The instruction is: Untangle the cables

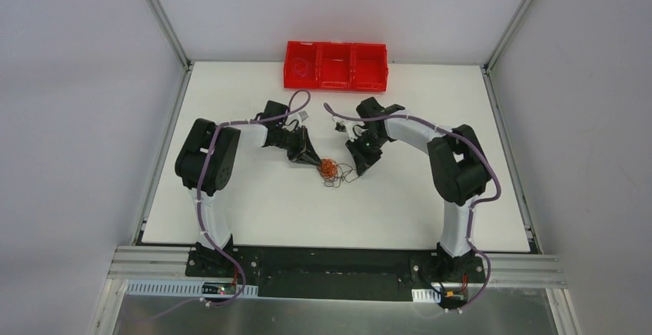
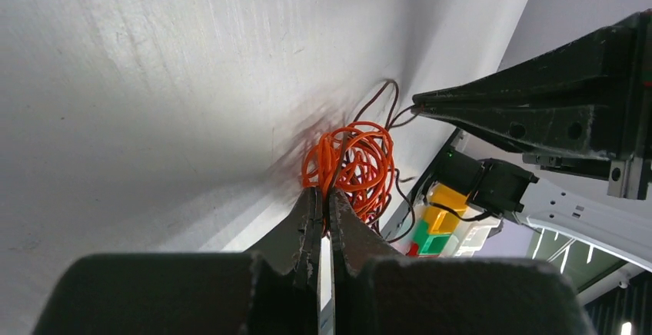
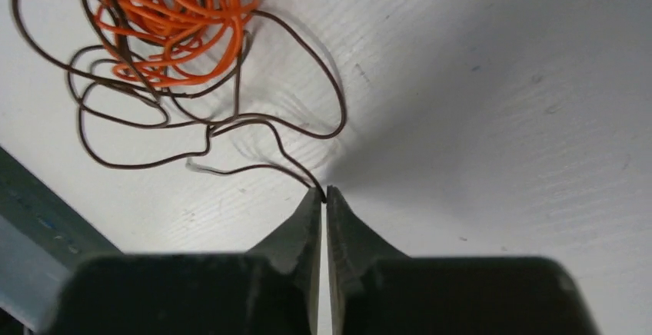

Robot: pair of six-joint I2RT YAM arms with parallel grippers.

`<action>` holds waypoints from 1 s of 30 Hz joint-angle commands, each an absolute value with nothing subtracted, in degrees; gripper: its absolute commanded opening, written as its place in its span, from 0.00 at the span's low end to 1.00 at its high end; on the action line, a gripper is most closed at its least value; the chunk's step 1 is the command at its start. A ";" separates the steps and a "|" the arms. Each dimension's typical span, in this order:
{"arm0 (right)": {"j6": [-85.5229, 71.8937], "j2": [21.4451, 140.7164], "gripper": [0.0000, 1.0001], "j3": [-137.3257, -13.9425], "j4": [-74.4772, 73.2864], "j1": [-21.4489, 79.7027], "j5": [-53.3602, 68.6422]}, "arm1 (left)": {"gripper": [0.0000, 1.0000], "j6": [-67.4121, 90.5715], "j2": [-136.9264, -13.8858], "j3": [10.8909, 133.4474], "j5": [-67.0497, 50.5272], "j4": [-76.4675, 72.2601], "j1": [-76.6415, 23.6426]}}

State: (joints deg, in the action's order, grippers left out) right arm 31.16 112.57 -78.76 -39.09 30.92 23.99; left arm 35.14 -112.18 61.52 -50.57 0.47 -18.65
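Observation:
The cables [image 1: 330,170] lie tangled at the table's middle: an orange ball [image 2: 350,162] with dark brown loops [image 3: 154,112] spread around it. My left gripper [image 1: 315,161] is at the ball's left side, shut on orange strands [image 2: 325,190]. My right gripper [image 1: 360,172] is at the tangle's right, shut on a dark brown wire at its fingertips [image 3: 324,192]. The orange ball also shows at the top left of the right wrist view [image 3: 169,20]. The right gripper's fingers [image 2: 538,112] show in the left wrist view, beyond the ball.
A red three-compartment bin [image 1: 336,65] stands at the table's far edge, behind both arms. White tabletop [image 1: 254,204] lies in front of the tangle. Metal frame posts [image 1: 161,16] rise at the back corners.

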 commanded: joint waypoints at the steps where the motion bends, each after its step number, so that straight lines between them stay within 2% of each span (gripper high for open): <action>1: 33.54 109.37 0.00 -76.42 -42.83 31.01 16.94 | 0.00 34.04 -108.83 59.55 -48.34 1.93 -16.77; 9: 35.49 95.96 0.00 -65.65 -44.06 24.77 7.18 | 0.00 31.89 -99.98 54.43 -47.49 5.92 -9.67; 19: 44.62 87.12 0.00 -64.66 -51.04 4.07 0.37 | 0.00 26.37 -95.23 54.39 -47.74 20.07 5.62; 25: 46.60 85.52 0.00 -68.57 -54.87 -3.09 1.93 | 0.00 21.33 -93.87 55.86 -45.79 27.07 11.63; 30: 43.90 85.17 0.00 -75.38 -63.80 -2.27 15.79 | 0.00 19.17 -94.17 56.24 -52.19 27.90 10.40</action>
